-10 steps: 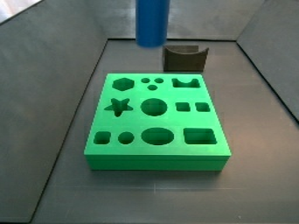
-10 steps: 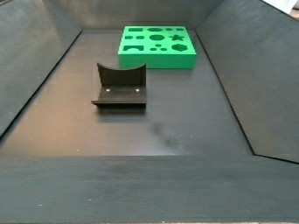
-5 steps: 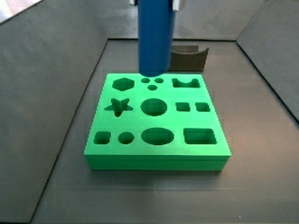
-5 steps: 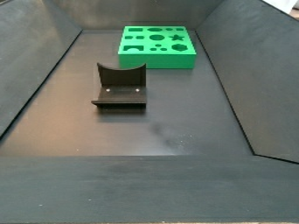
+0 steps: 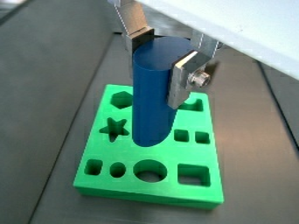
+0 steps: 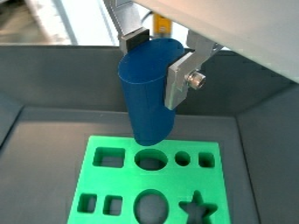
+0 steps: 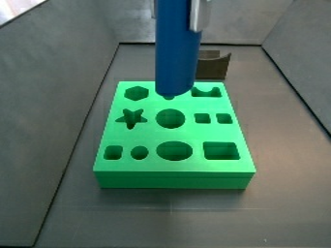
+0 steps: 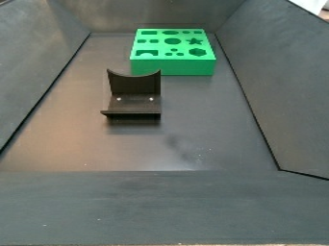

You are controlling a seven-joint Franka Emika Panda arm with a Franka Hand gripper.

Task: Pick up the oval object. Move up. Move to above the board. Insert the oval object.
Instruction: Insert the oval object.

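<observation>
My gripper (image 5: pixel 163 57) is shut on the oval object (image 5: pixel 152 96), a tall blue peg held upright between the silver fingers (image 5: pixel 187 77). Both wrist views show it so; in the second the gripper (image 6: pixel 158 57) grips the peg (image 6: pixel 146 96) near its top. The peg hangs over the green board (image 5: pixel 140 194), which also shows below it in a wrist view (image 6: pixel 128 182). In a side view the peg (image 7: pixel 175 48) has its lower end well above the board (image 7: pixel 195 136). The oval hole (image 7: pixel 172 150) lies in the front row. In a side view the board (image 8: pixel 174 67) shows without peg or gripper.
The dark fixture (image 7: pixel 214 66) stands behind the board, and shows in front of it in a side view (image 8: pixel 131 94). Dark sloped walls enclose the grey floor on all sides.
The blue peg has come down in the gripper, from high above the back edge of the board to a little lower, still well above it. The board and fixture have not moved.
</observation>
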